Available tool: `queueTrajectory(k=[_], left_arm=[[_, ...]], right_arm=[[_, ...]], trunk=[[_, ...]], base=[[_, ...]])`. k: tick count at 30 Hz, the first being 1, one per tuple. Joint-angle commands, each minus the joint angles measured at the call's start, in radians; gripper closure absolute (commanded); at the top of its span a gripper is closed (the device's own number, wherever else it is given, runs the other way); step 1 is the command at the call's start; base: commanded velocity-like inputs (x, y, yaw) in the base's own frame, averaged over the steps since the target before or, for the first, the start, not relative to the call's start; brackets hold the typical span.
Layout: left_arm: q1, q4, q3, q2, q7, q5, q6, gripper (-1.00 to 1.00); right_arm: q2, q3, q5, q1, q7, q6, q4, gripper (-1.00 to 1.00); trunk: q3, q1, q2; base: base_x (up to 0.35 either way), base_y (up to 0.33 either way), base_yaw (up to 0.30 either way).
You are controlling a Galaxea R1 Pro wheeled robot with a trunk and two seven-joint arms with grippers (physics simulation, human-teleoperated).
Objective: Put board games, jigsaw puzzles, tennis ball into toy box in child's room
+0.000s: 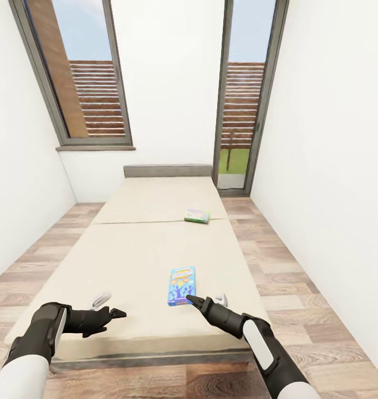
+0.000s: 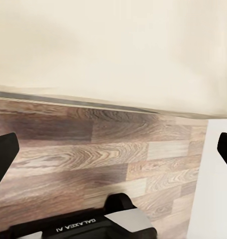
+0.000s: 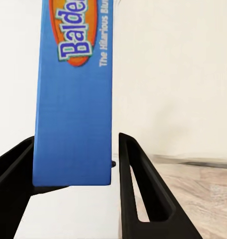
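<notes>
Blue game box (image 3: pixel 73 94) held between closed right jaws (left open, empty).

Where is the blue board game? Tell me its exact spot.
In the head view the blue board game is held up over the bed, near its foot end and right of centre, in the right gripper tips.

I can't read the far board game (image 1: pixel 197 215) by the bed's seam, too small. Blue board game (image 3: pixel 76 94): title cut off at the frame edge.
</notes>
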Motion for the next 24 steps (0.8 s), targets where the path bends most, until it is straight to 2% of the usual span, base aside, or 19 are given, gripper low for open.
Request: queueTrajectory(k=[1, 5, 24], left_arm=[[-0.001, -0.001, 0.004, -0.001, -0.010, -0.011, 0.004, -1.00], [-0.001, -0.001, 0.003, 0.000, -0.010, -0.011, 0.004, -1.00], [-0.001, -0.001, 0.003, -0.001, -0.010, -0.011, 0.004, -1.00]], right_arm=[[0.001, -0.002, -0.005, 0.002, 0.002, -0.005, 0.000, 1.00], [0.001, -0.010, -0.007, 0.006, 0.012, -0.043, -0.001, 1.00], [0.002, -0.011, -0.006, 0.008, 0.069, -0.057, -0.001, 1.00]], trunk=[[0.002, -0.004, 0.007], [0.015, -0.019, 0.035], [0.074, -0.092, 0.168]], base=[[0.000, 0.000, 0.000], [0.000, 0.000, 0.000], [0.000, 0.000, 0.000]])
